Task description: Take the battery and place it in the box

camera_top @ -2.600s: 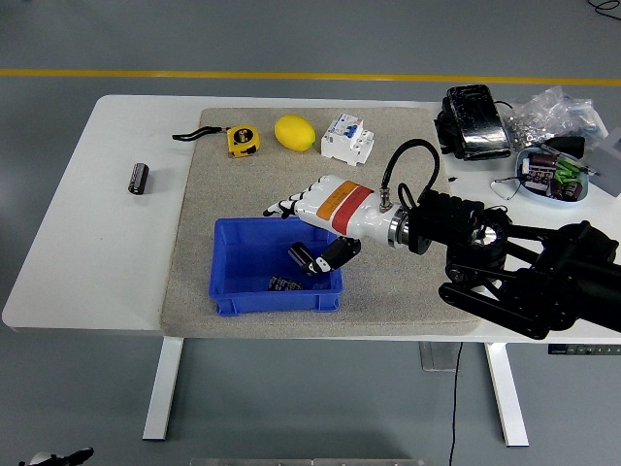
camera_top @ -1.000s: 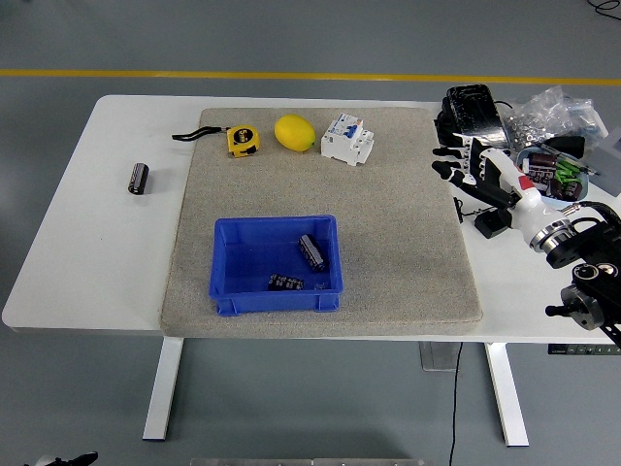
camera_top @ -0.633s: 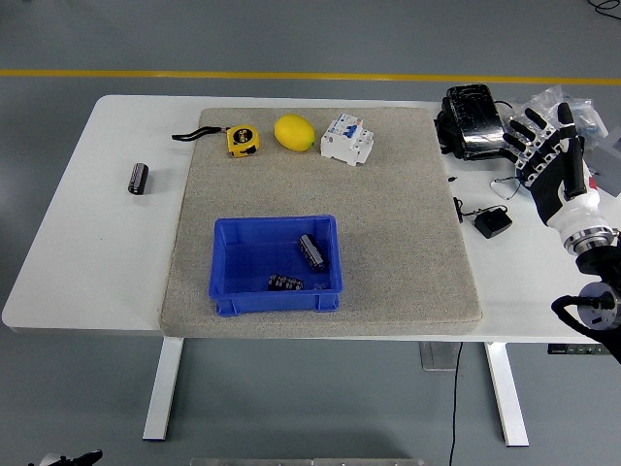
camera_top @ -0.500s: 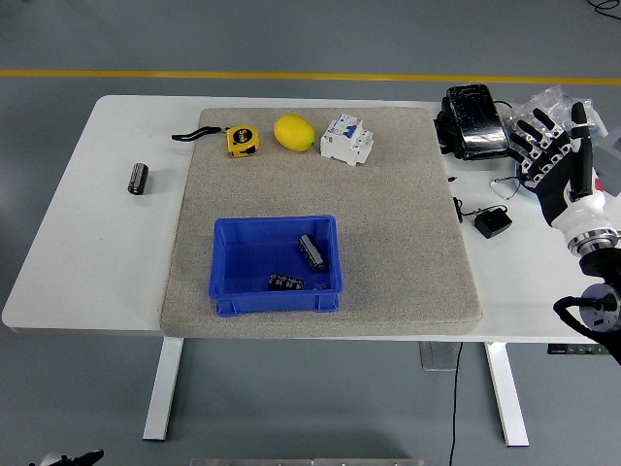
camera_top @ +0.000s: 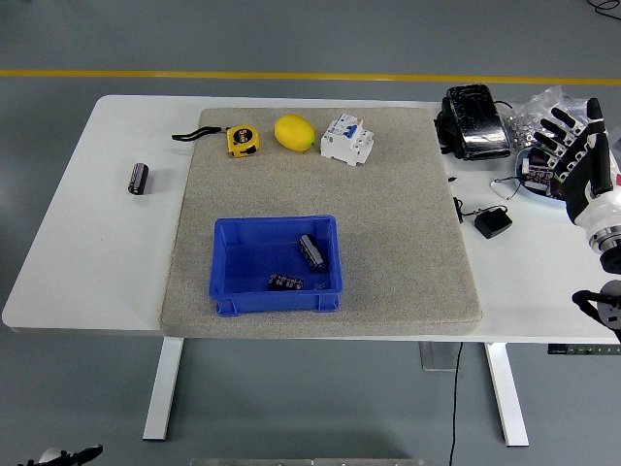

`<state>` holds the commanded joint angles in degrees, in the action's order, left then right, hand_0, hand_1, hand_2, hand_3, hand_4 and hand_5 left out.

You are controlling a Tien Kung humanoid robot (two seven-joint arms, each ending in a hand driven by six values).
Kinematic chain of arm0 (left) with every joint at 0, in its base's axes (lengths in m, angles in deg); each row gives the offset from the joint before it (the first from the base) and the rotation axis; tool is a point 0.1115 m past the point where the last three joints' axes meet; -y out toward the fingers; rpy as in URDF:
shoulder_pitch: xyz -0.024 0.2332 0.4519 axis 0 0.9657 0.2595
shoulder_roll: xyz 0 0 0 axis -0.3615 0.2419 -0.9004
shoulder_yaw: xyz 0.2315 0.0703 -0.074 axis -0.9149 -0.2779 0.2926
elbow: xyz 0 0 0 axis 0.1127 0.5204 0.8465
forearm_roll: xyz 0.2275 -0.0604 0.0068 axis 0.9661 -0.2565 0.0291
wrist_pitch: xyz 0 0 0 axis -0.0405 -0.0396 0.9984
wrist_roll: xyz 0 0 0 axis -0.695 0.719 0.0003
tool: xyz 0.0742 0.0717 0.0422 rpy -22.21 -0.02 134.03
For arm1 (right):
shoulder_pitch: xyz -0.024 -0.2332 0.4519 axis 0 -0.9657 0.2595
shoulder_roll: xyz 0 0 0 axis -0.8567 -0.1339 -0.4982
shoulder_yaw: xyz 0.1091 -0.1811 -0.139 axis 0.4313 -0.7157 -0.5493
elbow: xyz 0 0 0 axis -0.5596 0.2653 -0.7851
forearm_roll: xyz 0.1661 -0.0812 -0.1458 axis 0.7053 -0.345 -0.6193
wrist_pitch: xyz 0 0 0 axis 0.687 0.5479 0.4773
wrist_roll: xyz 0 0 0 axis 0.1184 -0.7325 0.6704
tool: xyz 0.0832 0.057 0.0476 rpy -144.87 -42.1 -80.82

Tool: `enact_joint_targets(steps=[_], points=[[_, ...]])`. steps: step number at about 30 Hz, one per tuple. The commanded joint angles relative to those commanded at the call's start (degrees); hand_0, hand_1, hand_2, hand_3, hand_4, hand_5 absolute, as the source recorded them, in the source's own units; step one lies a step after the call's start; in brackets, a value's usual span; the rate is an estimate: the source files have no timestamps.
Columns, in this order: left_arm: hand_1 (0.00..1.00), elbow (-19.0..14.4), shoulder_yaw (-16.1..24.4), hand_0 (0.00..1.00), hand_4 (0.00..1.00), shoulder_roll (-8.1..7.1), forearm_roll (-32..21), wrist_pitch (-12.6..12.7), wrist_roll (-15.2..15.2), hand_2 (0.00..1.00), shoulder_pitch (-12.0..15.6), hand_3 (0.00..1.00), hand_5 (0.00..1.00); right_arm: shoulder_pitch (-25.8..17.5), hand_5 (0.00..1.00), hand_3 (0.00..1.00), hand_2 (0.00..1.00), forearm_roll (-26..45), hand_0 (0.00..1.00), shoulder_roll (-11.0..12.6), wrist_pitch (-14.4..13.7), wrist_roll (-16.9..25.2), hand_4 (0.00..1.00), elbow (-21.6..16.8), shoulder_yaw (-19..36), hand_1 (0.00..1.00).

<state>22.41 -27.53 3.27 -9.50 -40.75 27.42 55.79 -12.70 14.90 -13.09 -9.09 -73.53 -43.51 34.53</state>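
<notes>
The white table (camera_top: 87,252) fills the view, and a grey mat (camera_top: 388,233) covers its middle. Toward 6 o'clock on the mat sits the blue box (camera_top: 276,265); two batteries lie inside, one (camera_top: 312,250) tilted against the right wall, the other (camera_top: 285,282) flat near the front wall. A third battery (camera_top: 139,179) rests on bare table at 9 o'clock, well apart from the mat. At 3 o'clock the right hand (camera_top: 580,155) is raised at the picture's edge, fingers (camera_top: 561,120) spread wide and holding nothing, above a dish of small parts. At 1 o'clock lies a black pack (camera_top: 475,122), with crumpled clear bags (camera_top: 548,107) beside it. Along the mat's 12 o'clock edge stand a breaker (camera_top: 348,140), a lemon (camera_top: 294,132) and a yellow tape measure (camera_top: 243,141) in a row. A small black adapter (camera_top: 493,223) with its cord lies just off the mat's right edge
</notes>
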Motion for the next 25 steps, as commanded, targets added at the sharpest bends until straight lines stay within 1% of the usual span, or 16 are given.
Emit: enact_joint_targets(steps=[2, 3, 7, 11, 12, 15, 18, 21, 24, 25], points=[[0.685, 0.0, 0.2, 0.688, 0.635, -0.01, 0.4, 0.0, 0.1, 0.739, 0.0, 0.621, 0.485, -0.9, 0.935, 0.803, 0.785, -0.6, 0.765, -0.2, 0.3, -0.1, 0.998, -0.6, 1.1, 0.761], [0.685, 0.1, 0.5, 0.688, 0.635, 0.01, 1.1, 0.0, 0.3, 0.739, 0.0, 0.621, 0.485, -2.3, 0.935, 0.803, 0.785, -2.1, 0.765, -0.6, 0.7, -0.7, 0.998, -1.3, 2.7, 0.761], [0.686, 0.1, 0.8, 0.690, 0.636, -0.02, 1.5, -0.1, 0.4, 0.741, 0.0, 0.621, 0.486, -3.8, 0.934, 0.795, 0.776, -4.3, 0.757, -1.2, 1.4, -1.4, 0.998, -2.1, 4.7, 0.753], [0.686, 0.2, 0.9, 0.690, 0.636, -0.08, 1.6, -0.3, 0.4, 0.741, 0.1, 0.621, 0.486, -5.6, 0.934, 0.795, 0.776, -8.3, 0.757, -2.1, 3.0, -2.9, 0.998, -3.6, 8.3, 0.753], [0.686, 0.2, 1.0, 0.689, 0.636, -0.07, 1.7, -0.3, 0.4, 0.739, 0.2, 0.621, 0.487, -5.9, 0.903, 0.786, 0.767, -9.3, 0.741, -2.2, 3.4, -3.4, 0.998, -3.9, 9.1, 0.739], [0.686, 0.2, 1.0, 0.689, 0.636, -0.10, 1.8, -0.3, 0.4, 0.739, 0.2, 0.621, 0.487, -6.3, 0.903, 0.786, 0.767, -10.7, 0.741, -2.3, 4.3, -4.7, 0.998, -4.6, 10.6, 0.739], [0.685, 0.2, 0.9, 0.688, 0.635, -0.14, 1.7, -0.3, 0.4, 0.738, 0.2, 0.620, 0.487, -6.3, 0.899, 0.783, 0.766, -11.9, 0.739, -2.2, 4.6, -6.2, 0.998, -5.0, 11.3, 0.738], [0.685, 0.3, 0.8, 0.688, 0.635, -0.26, 1.4, -0.2, 0.3, 0.738, 0.3, 0.620, 0.487, -6.0, 0.899, 0.783, 0.766, -13.4, 0.739, -2.3, 5.6, -8.7, 0.998, -5.3, 12.1, 0.738], [0.685, 0.5, 1.0, 0.688, 0.635, -0.28, 1.4, -0.1, 0.3, 0.738, 0.5, 0.620, 0.487, -6.1, 0.899, 0.783, 0.766, -14.1, 0.739, -2.3, 6.8, -9.7, 0.998, -5.8, 12.4, 0.738], [0.685, 0.5, 0.9, 0.688, 0.635, -0.28, 1.2, -0.1, 0.2, 0.738, 0.5, 0.620, 0.487, -6.1, 0.899, 0.783, 0.766, -14.2, 0.739, -2.3, 6.8, -9.7, 0.998, -6.0, 12.5, 0.738]])
